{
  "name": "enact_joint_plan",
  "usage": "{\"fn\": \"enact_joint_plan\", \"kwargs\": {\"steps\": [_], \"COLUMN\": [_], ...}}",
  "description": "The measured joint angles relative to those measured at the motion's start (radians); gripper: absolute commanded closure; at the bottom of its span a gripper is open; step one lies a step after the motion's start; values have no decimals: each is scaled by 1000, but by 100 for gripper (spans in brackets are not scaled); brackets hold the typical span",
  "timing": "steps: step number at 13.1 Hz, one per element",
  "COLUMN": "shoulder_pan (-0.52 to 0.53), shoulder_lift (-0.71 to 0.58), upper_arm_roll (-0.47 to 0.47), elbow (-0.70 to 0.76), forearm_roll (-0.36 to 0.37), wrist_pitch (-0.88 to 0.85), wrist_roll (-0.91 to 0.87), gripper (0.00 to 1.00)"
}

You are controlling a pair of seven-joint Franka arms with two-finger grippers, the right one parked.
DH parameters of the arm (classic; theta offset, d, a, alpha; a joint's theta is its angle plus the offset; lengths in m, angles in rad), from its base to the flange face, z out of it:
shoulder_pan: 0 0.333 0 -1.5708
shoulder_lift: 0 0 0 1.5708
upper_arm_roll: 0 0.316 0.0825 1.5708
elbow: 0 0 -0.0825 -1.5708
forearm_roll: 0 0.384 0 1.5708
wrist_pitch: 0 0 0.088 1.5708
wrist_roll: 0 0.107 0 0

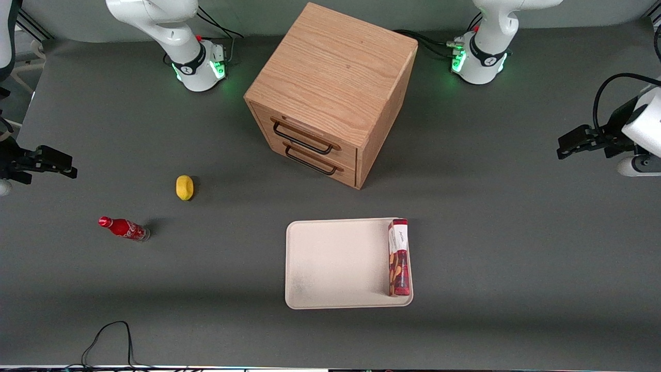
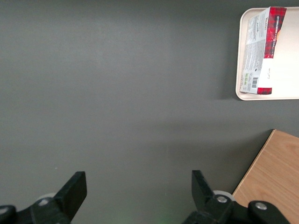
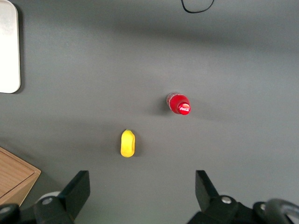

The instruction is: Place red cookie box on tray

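Wooden drawer cabinet [image 1: 333, 88] mid-table, two dark handles. Tray [image 1: 330, 263] nearer the front camera. Red cookie box [image 1: 398, 257] stands on edge in the tray against its rim toward the working arm; barcode visible, print unreadable. Gripper [image 2: 138, 193] spread wide, empty, above bare table. Soda bottle [image 1: 124, 228], Coca-Cola script. Lemon [image 1: 184, 187].

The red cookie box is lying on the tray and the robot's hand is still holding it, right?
Not quite. The red cookie box is on the tray, along the edge toward the working arm's end, but the gripper isn't holding it. The front view shows it off at the table's side, away from the tray, and the left wrist view shows its fingers open and empty.
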Motion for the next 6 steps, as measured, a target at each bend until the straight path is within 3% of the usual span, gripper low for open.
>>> {"fn": "enact_joint_plan", "kwargs": {"steps": [6], "shoulder_pan": [0], "shoulder_lift": [2], "upper_arm_roll": [1], "elbow": [0], "forearm_roll": [10], "wrist_pitch": [-19], "wrist_roll": [38], "gripper": [0]}}
